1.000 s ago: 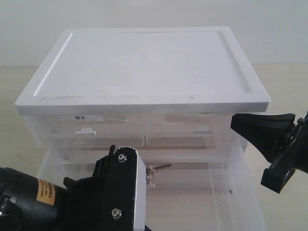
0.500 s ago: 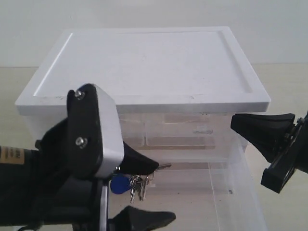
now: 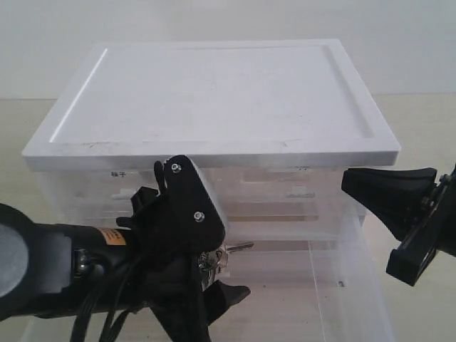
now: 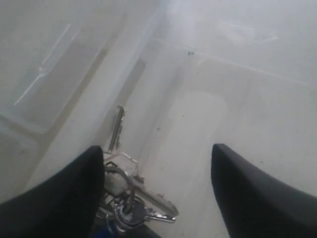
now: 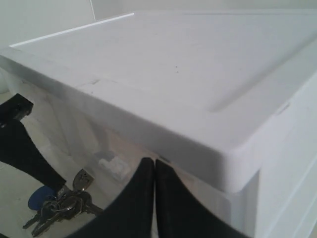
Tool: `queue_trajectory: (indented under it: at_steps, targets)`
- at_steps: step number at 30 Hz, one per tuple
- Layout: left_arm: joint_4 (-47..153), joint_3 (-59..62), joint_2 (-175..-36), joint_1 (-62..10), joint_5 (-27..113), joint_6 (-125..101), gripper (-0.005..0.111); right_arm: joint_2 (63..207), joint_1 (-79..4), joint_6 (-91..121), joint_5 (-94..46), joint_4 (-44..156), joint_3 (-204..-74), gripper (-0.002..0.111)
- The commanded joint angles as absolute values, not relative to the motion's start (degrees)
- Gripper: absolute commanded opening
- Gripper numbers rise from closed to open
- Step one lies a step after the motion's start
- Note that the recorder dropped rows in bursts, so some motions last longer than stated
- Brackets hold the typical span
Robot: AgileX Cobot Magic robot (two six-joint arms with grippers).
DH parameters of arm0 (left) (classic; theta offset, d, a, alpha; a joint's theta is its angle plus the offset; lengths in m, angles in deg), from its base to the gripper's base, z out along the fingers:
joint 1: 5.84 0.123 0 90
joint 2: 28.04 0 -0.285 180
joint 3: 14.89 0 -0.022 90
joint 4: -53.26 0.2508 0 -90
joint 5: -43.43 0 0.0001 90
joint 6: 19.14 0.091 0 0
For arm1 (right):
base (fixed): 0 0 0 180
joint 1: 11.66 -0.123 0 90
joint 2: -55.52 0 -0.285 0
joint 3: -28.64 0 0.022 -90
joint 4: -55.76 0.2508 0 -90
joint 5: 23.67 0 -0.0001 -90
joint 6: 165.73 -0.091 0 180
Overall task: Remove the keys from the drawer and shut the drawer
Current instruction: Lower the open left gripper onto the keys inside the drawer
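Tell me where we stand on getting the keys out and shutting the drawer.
Done: the drawer is pulled open. In hand: the left gripper is down inside it, jaws open, with the keys against one finger but not clamped. Left: grip the keys, lift them out, then push the drawer shut. The right gripper sits shut near the cabinet front corner.

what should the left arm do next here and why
Probably shut the left gripper: its jaws stand open in the clear plastic drawer, with the bunch of metal keys lying between them, hard beside one finger and not yet gripped.
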State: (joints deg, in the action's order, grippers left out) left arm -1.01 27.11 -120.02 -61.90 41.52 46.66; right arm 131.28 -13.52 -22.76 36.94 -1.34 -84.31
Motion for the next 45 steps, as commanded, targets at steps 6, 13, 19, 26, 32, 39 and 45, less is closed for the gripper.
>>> queue_trajectory:
  at_steps: [6, 13, 19, 26, 32, 39, 45]
  targets:
    - [-0.7, 27.1, -124.6, -60.1, 33.1, 47.8, 0.059, 131.3, -13.5, -22.9, 37.4, -0.7, -84.5, 0.0]
    - [-0.7, 27.1, -123.8, -60.2, 32.7, 48.0, 0.059, 131.3, -13.5, -22.9, 37.4, -0.7, -84.5, 0.0]
    - [-3.4, 27.1, -117.7, -60.5, 38.8, 47.3, 0.059, 131.3, -13.5, -23.1, 37.4, -0.7, -84.5, 0.0]
    - [-5.9, 29.9, -116.2, -60.5, 34.1, 47.3, 0.059, 131.3, -13.5, -23.1, 37.3, -1.2, -84.5, 0.0]
    - [-5.9, 33.0, -118.5, -60.5, 27.8, 47.3, 0.059, 131.3, -13.5, -23.3, 37.3, -1.2, -84.5, 0.0]
    - [-3.8, 33.0, -122.5, -60.5, 22.2, 47.3, 0.059, 131.3, -13.5, -23.3, 37.3, -1.2, -84.5, 0.0]
    - [6.1, 33.0, -126.2, -60.5, 19.0, 39.4, 0.059, 131.3, -13.5, -23.3, 37.3, -1.3, -84.5, 0.0]
